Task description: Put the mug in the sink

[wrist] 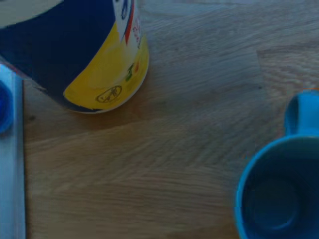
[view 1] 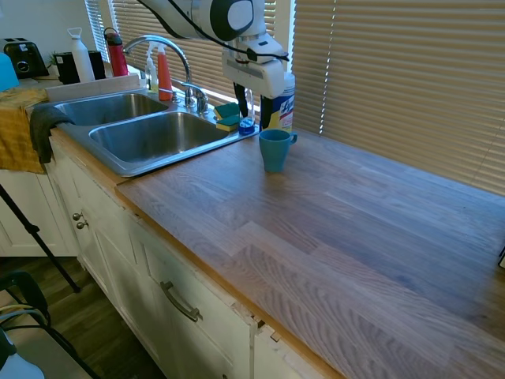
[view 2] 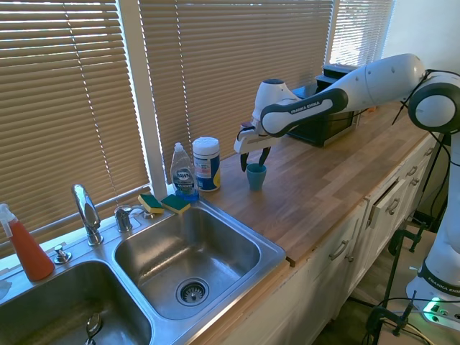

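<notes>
Right, the small teal-blue tapered mug (view 1: 274, 150) stands upright on the wooden countertop (view 1: 339, 229), just beside the white-and-yellow wipes canister (view 1: 279, 101) and near the stainless steel two-basin sink (view 1: 150, 134). Its long axis is vertical, mouth up, and it looks empty in the wrist view; the handle (view 1: 291, 138) points away from the sink. My gripper (view 2: 252, 159) hovers above it, fingers spread apart, holding nothing. I judge it light, rigid, glazed and slippery, so I'd pinch the rim wall opposite the handle.
</notes>
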Controlling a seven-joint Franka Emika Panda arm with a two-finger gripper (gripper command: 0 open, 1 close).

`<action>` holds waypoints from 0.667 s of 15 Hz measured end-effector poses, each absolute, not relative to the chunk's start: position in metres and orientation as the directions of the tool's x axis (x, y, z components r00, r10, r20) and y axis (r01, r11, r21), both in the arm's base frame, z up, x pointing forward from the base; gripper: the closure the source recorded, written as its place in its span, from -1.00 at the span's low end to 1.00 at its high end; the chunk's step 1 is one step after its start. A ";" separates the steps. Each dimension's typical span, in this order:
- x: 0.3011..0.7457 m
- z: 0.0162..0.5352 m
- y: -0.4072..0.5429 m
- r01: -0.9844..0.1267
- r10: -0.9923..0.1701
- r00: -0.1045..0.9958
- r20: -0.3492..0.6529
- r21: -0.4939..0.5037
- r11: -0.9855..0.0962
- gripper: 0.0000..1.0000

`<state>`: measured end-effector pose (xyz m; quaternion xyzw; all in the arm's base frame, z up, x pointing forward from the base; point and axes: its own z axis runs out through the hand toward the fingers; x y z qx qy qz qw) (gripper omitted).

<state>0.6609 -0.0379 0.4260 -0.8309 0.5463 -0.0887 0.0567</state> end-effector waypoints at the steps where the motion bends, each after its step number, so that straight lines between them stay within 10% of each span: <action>1: 0.666 0.418 -0.040 -0.902 -0.919 0.387 0.080 -0.175 -0.395 -1.00; 3: 0.676 0.402 -0.038 -0.905 -0.917 0.392 0.069 -0.148 -0.398 -1.00; 4: 0.681 0.395 -0.037 -0.906 -0.916 0.395 0.066 -0.138 -0.400 1.00; 10: 0.695 0.372 -0.042 -0.916 -0.921 0.384 0.060 -0.102 -0.388 1.00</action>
